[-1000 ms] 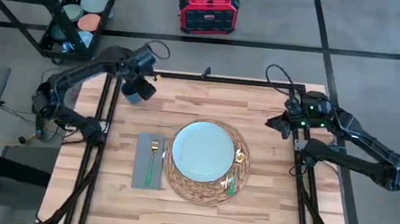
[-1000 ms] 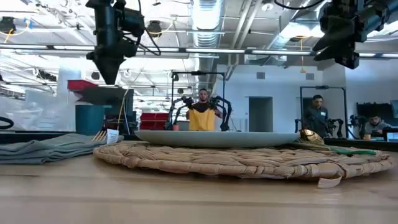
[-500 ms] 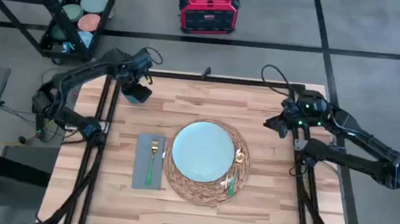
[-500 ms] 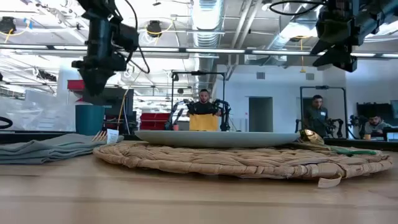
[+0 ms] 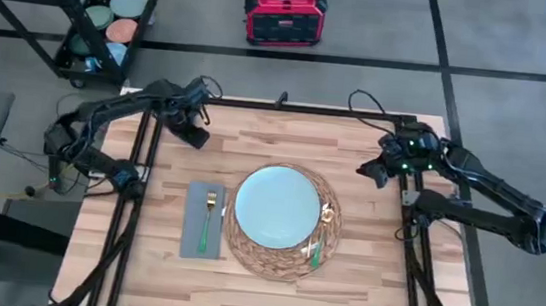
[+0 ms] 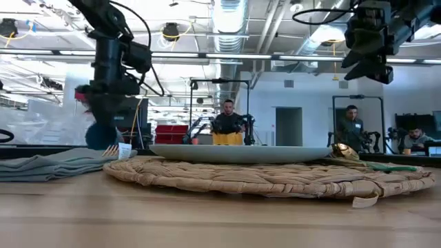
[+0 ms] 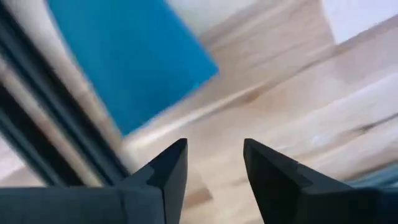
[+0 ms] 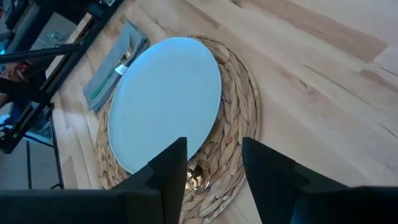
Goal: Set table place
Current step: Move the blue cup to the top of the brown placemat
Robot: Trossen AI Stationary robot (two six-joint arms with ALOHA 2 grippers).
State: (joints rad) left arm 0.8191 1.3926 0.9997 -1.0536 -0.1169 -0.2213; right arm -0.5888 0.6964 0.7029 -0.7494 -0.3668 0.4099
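The left gripper (image 5: 196, 132) is low over the far left corner of the table (image 5: 361, 282), close to the black frame rail, and its two dark fingers (image 7: 166, 171) stand apart with bare planks showing between them, holding nothing. Just ahead of those fingers the left wrist view shows a blue shape that is too blurred to name; in the low view the small dark blue cup (image 6: 100, 136) is at the same spot, directly under that gripper, though whether the fingers touch it cannot be told.

The right gripper (image 5: 373, 169) hangs above the table's far right side, well apart from the setting, fingers (image 8: 169, 167) spread and empty, pointed toward the plate.

At the table's middle lies the round woven straw mat (image 5: 324, 194), with the pale blue plate (image 5: 277, 205) centred on it. On the mat's right rim, just beside the plate, rests a green-handled piece of cutlery (image 5: 316, 252) with a gold end. Left of the mat, near it, the grey napkin (image 5: 192, 223) lies flat with a green-handled fork (image 5: 207, 222) on top
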